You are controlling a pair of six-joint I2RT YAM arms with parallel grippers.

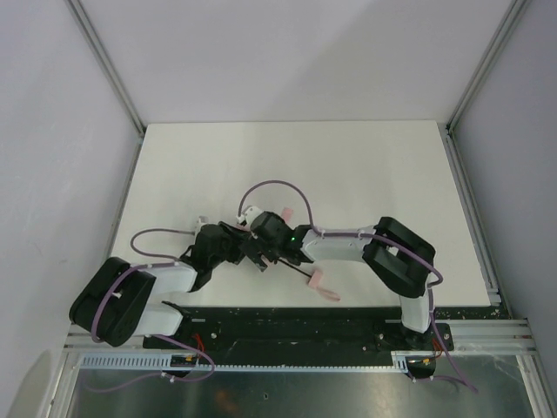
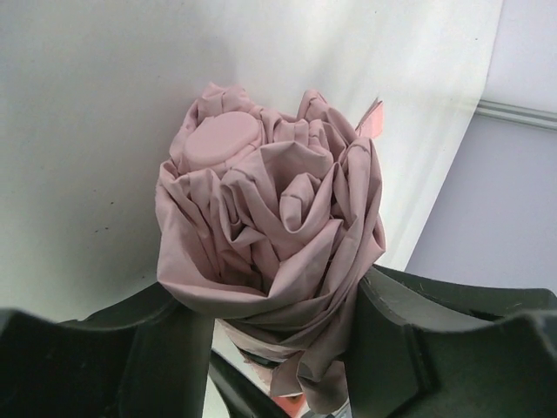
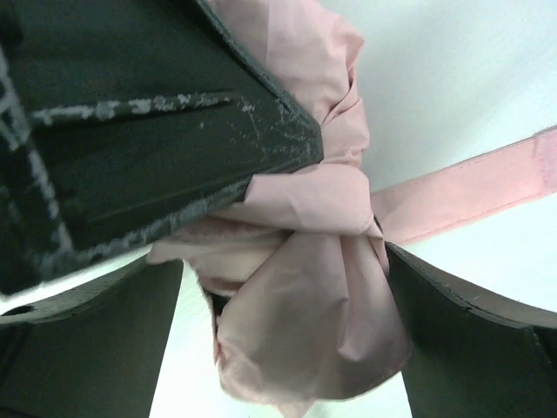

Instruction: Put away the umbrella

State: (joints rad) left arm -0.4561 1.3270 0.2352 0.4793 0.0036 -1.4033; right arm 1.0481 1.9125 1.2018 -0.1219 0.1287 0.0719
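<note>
The umbrella (image 2: 278, 218) is held just above the table (image 1: 365, 165), over the near middle of it, where the two arms meet. Its pale pink fabric is bunched into a crumpled roll, with a round pink cap (image 2: 222, 139) showing at the far end in the left wrist view. The left gripper (image 2: 274, 296) is clamped on this roll, a dark finger (image 2: 130, 348) pressed to each side of the fabric. In the right wrist view the right gripper (image 3: 287, 296) brackets another fold of the same fabric. One finger (image 3: 479, 340) touches it, while a thin pale sliver shows between the fabric and the other finger, so I cannot tell if this gripper is truly squeezing. A flat pink strap (image 3: 470, 187) runs out from the bundle toward the right edge of that view, lying over the table. From above most of the roll is hidden under the two wrists. Only a slim black shaft (image 1: 300, 272) and a small pink end piece (image 1: 320, 280) stick out toward the table's near edge, and a pink scrap shows on the far side of the grippers.
</note>
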